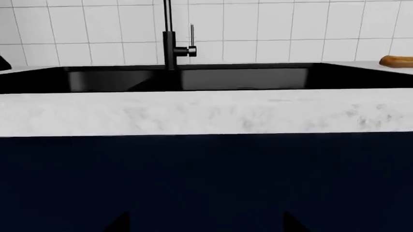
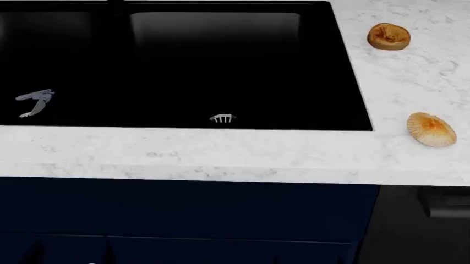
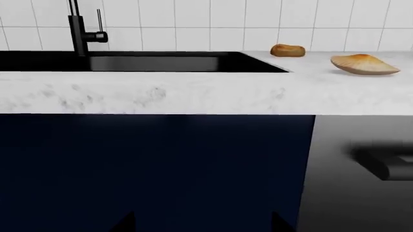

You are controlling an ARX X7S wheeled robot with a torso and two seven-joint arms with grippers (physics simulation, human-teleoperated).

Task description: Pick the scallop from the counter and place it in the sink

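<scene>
The scallop (image 2: 431, 130) lies flat on the white marble tabletop (image 2: 220, 154), to the right of the sink (image 2: 184, 60) and near the front edge, so the near edge and the sink rim leave open room on both its sides. A darker orange-brown lumpy item (image 2: 388, 36) sits farther back, well apart, and inside the black sink I see the drain (image 2: 222, 117) and a small grey metal tool (image 2: 35, 102) at the left. The fingertips of both hands show set apart at the bottom of the wrist views, so both are open; the wrist views look from slightly above the tabletop edge, so I judge the arms are low and the reach is not yet begun.
</scene>
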